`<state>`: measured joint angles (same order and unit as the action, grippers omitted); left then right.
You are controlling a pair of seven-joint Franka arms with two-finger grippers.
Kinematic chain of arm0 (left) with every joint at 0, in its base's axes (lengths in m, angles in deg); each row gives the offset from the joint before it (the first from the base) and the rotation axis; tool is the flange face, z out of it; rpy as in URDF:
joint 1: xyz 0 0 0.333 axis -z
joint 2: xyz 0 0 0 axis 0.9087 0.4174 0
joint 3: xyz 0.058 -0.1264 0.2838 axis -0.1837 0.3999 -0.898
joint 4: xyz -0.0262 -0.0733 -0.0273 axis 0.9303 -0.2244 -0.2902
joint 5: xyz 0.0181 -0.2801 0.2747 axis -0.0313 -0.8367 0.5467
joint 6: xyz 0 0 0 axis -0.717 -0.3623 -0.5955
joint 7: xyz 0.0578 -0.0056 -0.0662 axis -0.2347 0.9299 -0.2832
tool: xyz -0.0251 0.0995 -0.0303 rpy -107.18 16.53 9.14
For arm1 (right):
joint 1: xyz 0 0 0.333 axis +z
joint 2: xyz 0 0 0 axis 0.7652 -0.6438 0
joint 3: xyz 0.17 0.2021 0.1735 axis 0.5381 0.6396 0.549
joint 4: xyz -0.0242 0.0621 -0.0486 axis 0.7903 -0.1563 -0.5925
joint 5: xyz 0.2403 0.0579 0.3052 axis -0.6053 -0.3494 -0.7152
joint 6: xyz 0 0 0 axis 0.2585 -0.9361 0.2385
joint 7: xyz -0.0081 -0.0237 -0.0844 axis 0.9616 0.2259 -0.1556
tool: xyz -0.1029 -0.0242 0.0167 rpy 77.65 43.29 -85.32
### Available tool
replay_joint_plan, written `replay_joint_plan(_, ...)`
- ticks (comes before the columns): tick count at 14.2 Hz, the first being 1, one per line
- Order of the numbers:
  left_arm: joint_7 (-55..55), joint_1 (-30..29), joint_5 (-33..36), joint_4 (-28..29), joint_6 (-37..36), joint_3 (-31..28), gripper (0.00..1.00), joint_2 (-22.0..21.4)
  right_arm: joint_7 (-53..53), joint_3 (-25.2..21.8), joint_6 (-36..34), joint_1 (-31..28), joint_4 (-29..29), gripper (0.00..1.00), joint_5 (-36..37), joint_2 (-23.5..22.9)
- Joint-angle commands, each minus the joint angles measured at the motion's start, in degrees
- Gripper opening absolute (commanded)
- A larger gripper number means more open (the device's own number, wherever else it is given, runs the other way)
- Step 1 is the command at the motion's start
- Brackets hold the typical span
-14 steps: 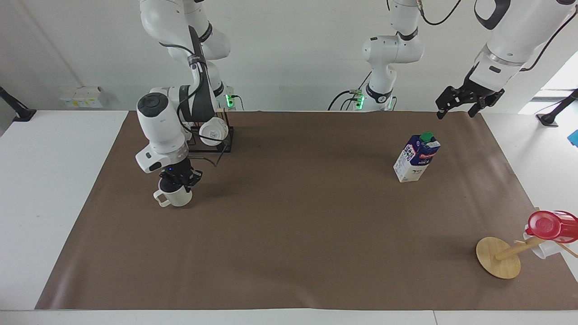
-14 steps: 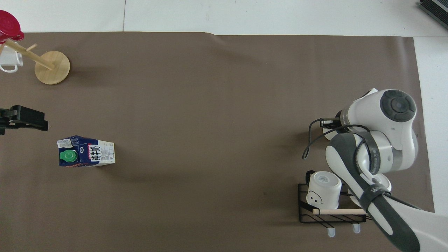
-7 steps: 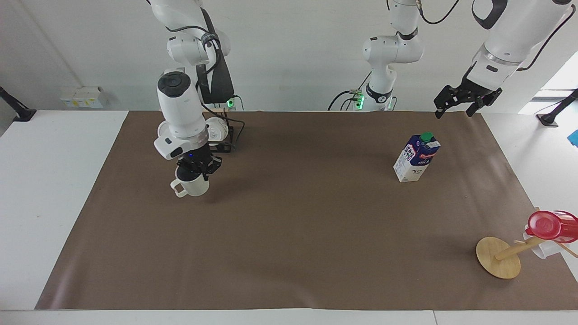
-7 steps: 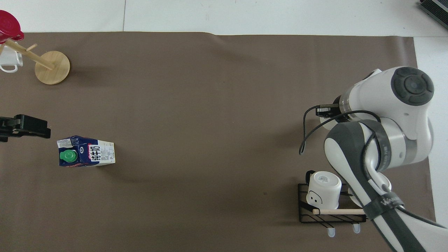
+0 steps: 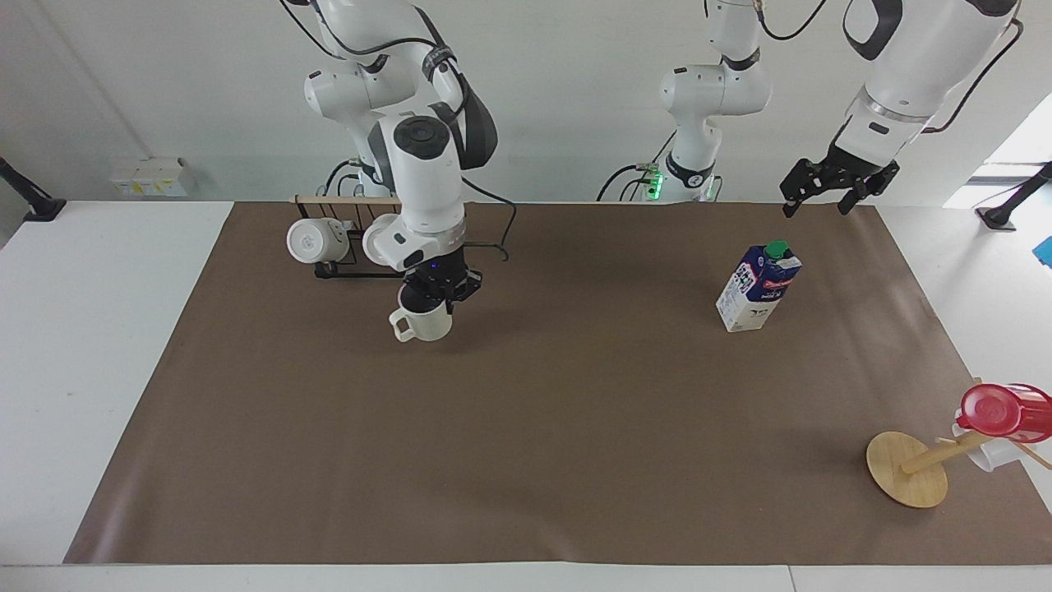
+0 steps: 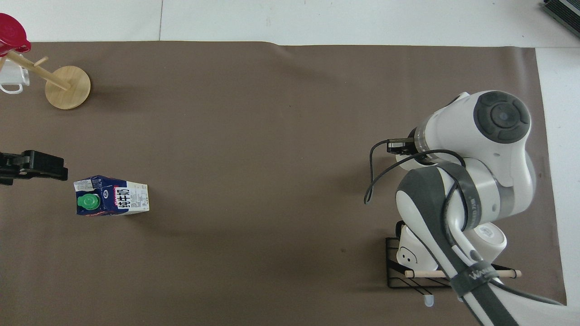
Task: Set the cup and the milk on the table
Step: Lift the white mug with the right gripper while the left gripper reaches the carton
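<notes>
My right gripper [image 5: 438,293] is shut on the rim of the cream-white cup [image 5: 422,323] and holds it upright just over the brown sheet of the table [image 5: 575,427], beside the wire rack. In the overhead view the cup is hidden under the right arm's hand. The milk [image 5: 758,288] stands upright on the sheet toward the left arm's end, and also shows in the overhead view [image 6: 111,195]. My left gripper [image 5: 826,187] is open and empty, raised over the sheet, close to the milk; it also shows in the overhead view [image 6: 31,164].
A black wire rack [image 5: 345,267] with a wooden bar holds two white mugs [image 5: 308,240] close to the right arm's base. A leaning wooden mug tree [image 5: 908,469] with a red cup [image 5: 998,411] and a white mug stands at the corner farthest from the robots, at the left arm's end.
My right gripper has carried the cup toward the table's middle and closer to the robots, uncovering the rack. The left gripper has moved slightly. The milk has not moved.
</notes>
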<state>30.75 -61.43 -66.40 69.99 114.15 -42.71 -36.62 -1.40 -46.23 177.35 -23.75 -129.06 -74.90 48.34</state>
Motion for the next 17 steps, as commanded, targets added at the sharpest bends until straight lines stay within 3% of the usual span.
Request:
replay_joint_plan(1,0.53,0.41,0.00,3.52,2.74,-0.58,1.00,-2.23,-5.80,-0.14,0.68,3.26,1.32,0.00,-0.04,-1.92)
replay_joint_plan(6,0.71,1.03,0.08,9.75,10.73,-0.58,1.00,-4.34,-11.43,-0.14,3.49,8.01,1.67,0.00,-0.04,-4.91)
replay_joint_plan(13,0.71,1.21,0.08,14.51,15.66,-0.05,1.00,-3.90,-19.52,-0.14,7.00,11.88,4.83,0.00,2.51,-10.97)
replay_joint_plan(17,0.71,1.21,0.08,16.26,16.63,-0.05,1.00,-3.99,-19.71,-0.14,8.06,12.06,4.74,0.00,3.57,-11.59)
